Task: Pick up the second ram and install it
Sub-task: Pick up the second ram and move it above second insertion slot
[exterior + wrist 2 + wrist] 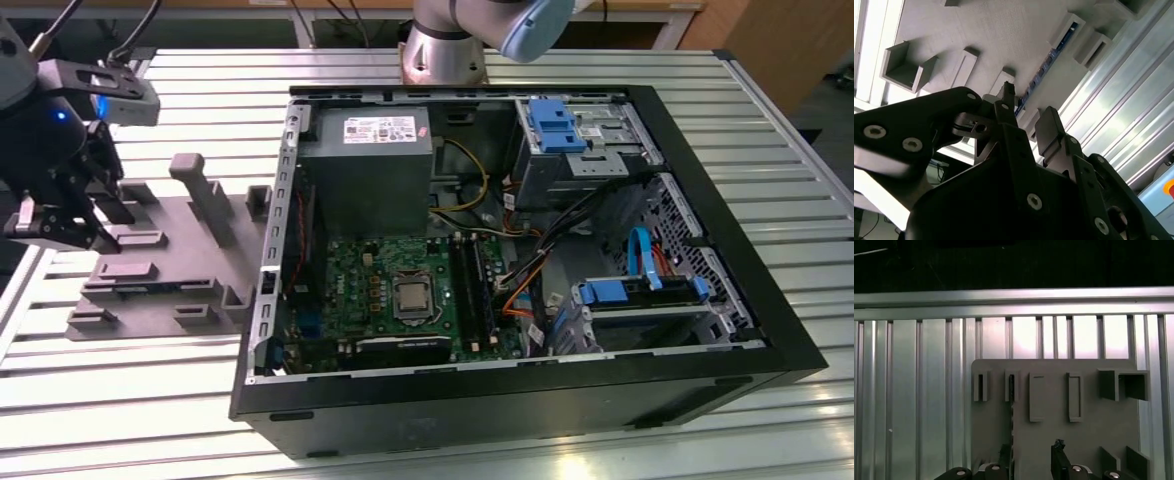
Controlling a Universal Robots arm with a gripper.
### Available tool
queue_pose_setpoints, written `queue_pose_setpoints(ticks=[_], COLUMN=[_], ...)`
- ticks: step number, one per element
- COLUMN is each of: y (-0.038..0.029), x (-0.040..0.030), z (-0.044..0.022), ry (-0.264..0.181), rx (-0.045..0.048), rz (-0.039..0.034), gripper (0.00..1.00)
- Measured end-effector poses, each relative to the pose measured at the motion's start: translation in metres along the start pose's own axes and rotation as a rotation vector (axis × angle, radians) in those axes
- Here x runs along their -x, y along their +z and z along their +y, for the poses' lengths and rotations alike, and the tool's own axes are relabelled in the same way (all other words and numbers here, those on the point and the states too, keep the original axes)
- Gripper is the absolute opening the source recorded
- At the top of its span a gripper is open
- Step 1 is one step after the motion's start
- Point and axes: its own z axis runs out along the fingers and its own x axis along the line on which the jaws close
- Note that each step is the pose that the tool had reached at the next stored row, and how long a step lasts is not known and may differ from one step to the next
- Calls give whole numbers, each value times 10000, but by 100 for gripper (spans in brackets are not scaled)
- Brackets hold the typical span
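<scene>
Exterior view: slatted aluminium table [107, 400] carries everything. The open black computer case [534, 410] fills the centre out to 3 o'clock. Inside it, the grey power supply [367, 175] is at 11 o'clock and the green motherboard [354, 275] at 7 o'clock, directly beside it. A grey moulded holder block [187, 255] lies flat on the table at 9 o'clock of the case, just beside its wall. The arm base [447, 45] stands at 12 o'clock, behind the case. Over the holder's 9 o'clock edge hangs the gripper [70, 232], pointing down.

Second wrist view: jaws apart, not closed on anything. Here the second ram [1046, 64] stands on edge in the holder's slots. It shows as a thin blue-green strip running toward the gap between the fingers [1051, 127]. Contact with either finger: cannot tell.

First wrist view: strip lies nearer one finger than the other.
</scene>
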Motion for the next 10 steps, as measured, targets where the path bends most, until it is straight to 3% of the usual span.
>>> queue_pose_setpoints(ticks=[10], y=[183], x=[-14], z=[28], ry=[0], rx=[0], rz=[0], gripper=[44])
